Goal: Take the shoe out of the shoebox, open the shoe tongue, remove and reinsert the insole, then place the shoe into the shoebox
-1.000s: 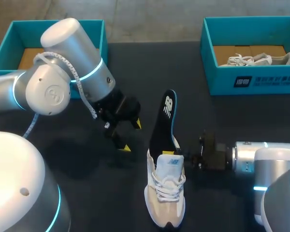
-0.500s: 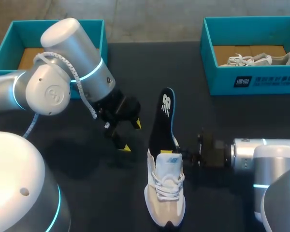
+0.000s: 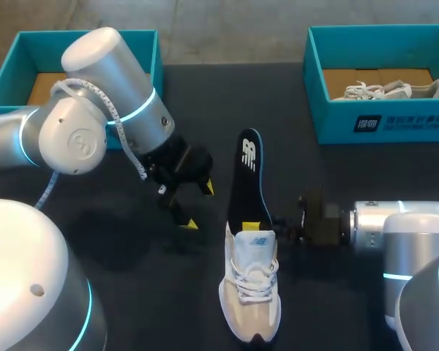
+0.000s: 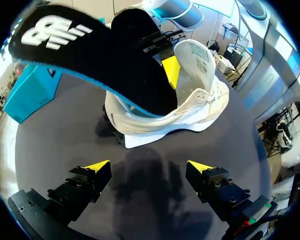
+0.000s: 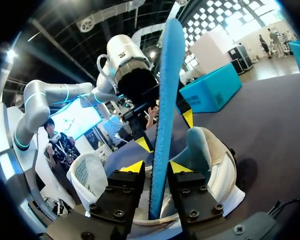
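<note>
A dark table (image 3: 351, 175) carries two teal boxes at its far edge. The left box (image 3: 88, 34) shows only brown card inside, and the bulky left arm (image 3: 95, 110) covers part of its near wall. The right box (image 3: 380, 121) holds a second shoe (image 3: 388, 91), lying on its side. The right arm (image 3: 402, 234) lies low over the table, coming in from the near right.

The shoe (image 3: 250, 292), cream and white, stands on its sole near the middle front, well apart from both boxes, toe toward the robot. The black insole (image 3: 245, 175), edged in blue, has its lower end in the heel opening and rises steeply out of it, leaning toward the far side.

The right gripper (image 5: 157, 167) is opening around that insole just above the heel, one finger on each side. The left gripper (image 4: 149, 166) hangs spread wide with nothing in it, over bare table beside the heel and clear of both shoe and insole
</note>
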`<state>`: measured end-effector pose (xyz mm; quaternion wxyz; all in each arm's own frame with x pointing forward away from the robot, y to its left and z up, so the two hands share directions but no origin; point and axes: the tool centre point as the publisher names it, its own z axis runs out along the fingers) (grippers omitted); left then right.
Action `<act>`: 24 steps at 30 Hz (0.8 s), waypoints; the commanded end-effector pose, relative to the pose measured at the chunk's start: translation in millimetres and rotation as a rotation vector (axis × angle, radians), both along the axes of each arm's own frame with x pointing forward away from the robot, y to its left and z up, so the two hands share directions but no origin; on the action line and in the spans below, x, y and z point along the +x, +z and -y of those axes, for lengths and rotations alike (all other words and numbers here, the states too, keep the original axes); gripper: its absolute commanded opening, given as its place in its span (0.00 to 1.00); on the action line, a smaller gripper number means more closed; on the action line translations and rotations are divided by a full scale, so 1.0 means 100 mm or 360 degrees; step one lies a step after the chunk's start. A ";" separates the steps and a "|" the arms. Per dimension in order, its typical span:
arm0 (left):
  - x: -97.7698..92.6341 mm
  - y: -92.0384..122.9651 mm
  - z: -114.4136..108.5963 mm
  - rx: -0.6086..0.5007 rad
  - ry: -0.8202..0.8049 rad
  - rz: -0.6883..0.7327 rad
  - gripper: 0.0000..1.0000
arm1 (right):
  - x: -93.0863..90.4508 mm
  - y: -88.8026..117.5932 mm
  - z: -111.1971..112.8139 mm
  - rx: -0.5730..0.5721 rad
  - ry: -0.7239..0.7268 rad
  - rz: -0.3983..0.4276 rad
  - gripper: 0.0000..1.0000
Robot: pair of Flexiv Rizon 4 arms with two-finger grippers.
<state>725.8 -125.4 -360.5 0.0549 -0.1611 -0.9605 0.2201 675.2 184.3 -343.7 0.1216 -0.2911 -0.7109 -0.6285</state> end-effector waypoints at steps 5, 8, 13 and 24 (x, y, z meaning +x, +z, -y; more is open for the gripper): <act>-0.01 -0.01 0.00 -0.0001 0.0000 0.0002 1.00 | 0.07 0.06 -0.01 -0.0038 0.0015 -0.0006 0.38; -0.01 -0.01 0.00 -0.0001 0.0000 0.0002 1.00 | 0.09 0.07 0.01 -0.0045 0.0013 -0.0005 0.40; -0.01 -0.01 0.00 -0.0001 0.0000 0.0002 1.00 | 0.12 0.09 0.02 -0.0059 0.0006 -0.0001 0.40; -0.01 -0.01 0.00 -0.0001 0.0000 0.0002 1.00 | 0.20 0.14 -0.01 -0.0109 -0.0005 -0.0004 0.26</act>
